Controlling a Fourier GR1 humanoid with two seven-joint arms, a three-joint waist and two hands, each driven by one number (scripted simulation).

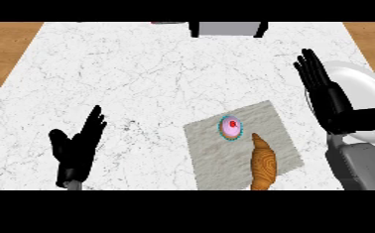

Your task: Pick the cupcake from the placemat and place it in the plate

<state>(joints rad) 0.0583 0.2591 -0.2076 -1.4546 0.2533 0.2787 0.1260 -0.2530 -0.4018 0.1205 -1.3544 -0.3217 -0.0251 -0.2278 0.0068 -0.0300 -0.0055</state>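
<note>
A cupcake (230, 127) with pink icing, a red cherry and a teal wrapper stands on the grey placemat (216, 152), near its upper middle. The white plate (356, 81) lies at the counter's right edge, partly hidden behind my right hand (327, 95). That hand is open, fingers straight and pointing away, to the right of the cupcake and apart from it. My left hand (77, 147) rests open at the lower left, fingers up, far from the placemat.
A brown croissant (262, 163) lies on the placemat just below and right of the cupcake. A grey appliance with black sides (227, 29) stands at the counter's far edge. Wooden floor (16, 41) shows beyond the left and right edges of the marble counter (147, 78).
</note>
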